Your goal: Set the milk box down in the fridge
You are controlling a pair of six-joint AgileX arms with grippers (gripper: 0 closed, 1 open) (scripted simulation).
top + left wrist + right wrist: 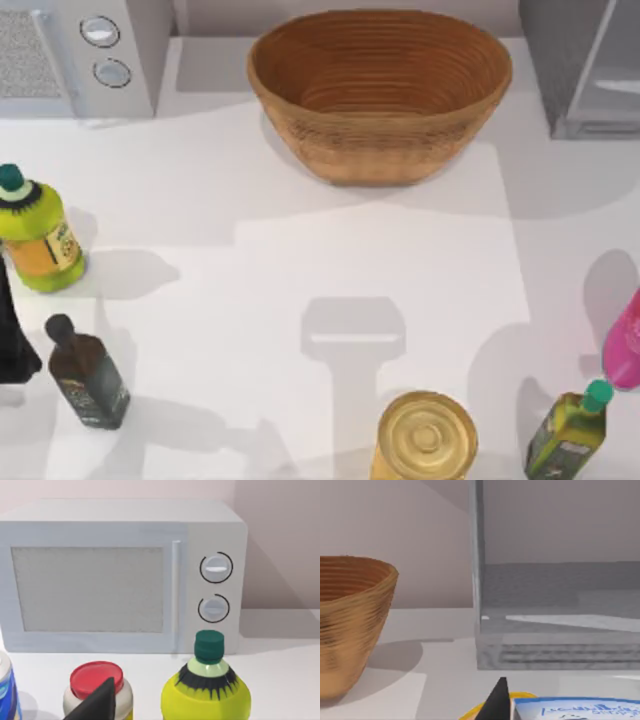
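Counts: one milk box, one fridge, one microwave with two round dials, one wicker basket, four bottles, one golden round container, one red-lidded jar.
Milk box (pixel 575 709): a white strip with blue print at the bottom edge of the right wrist view, right of centre. It is just beside the right gripper (pixel 499 702), in front of the fridge and outside it.
Milk box axis: so little of it is in frame that I cannot tell which way it points or how its long axis lies.
Fridge (pixel 585 70): upper right of the top view, grey with a paler inner panel. The right wrist view looks into its open inside.
Right jaws: cannot tell how they stand.
Left gripper (pixel 97 705): dark tip at the bottom of the left wrist view, in front of the red-lidded jar (pixel 97 680). I cannot tell how its jaws stand.
Left arm (pixel 12 320): far left edge of the top view.
Microwave (pixel 75 55): upper left of the top view.
Wicker basket (pixel 380 90): top centre.
Bottles in the top view: yellow-green bottle (pixel 40 235) at left, dark bottle (pixel 88 375) lower left, green bottle (pixel 568 430) lower right, pink bottle (pixel 625 345) at the right edge.
Golden round container (pixel 427 435): bottom centre, seen from above.
Left wrist view adds: the microwave's mesh window, and the jar beside the yellow-green bottle.
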